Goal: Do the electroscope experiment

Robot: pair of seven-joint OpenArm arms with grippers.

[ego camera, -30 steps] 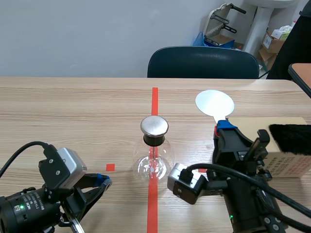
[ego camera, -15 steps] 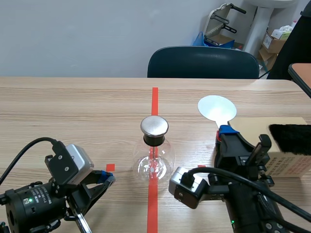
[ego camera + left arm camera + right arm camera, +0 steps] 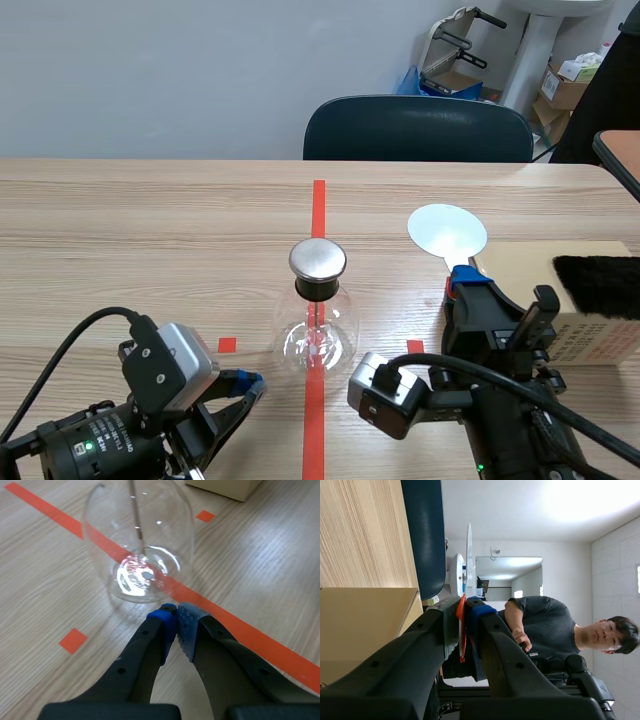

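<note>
The electroscope point(image 3: 318, 322) is a clear glass flask with a round metal cap point(image 3: 318, 259), standing on the red tape line at mid-table. My left gripper point(image 3: 246, 382) lies low on the table just left of the flask, shut on nothing. The left wrist view has its fingertips point(image 3: 176, 621) meeting just short of the flask point(image 3: 140, 545). My right gripper point(image 3: 468, 282) is shut on the red handle of a paddle whose pale disc point(image 3: 446, 231) is held right of the flask. The right wrist view shows the disc point(image 3: 469, 555) edge-on above the shut fingers point(image 3: 464, 611).
A cardboard box point(image 3: 560, 330) with a black furry cloth point(image 3: 600, 285) on it sits at the right table edge, beside my right arm. A dark chair point(image 3: 418, 128) stands behind the table. A person point(image 3: 545, 625) appears far off in the right wrist view.
My left arm has slid right along the table, bringing its shut gripper close to the flask. The right gripper with the paddle has shifted slightly right.
</note>
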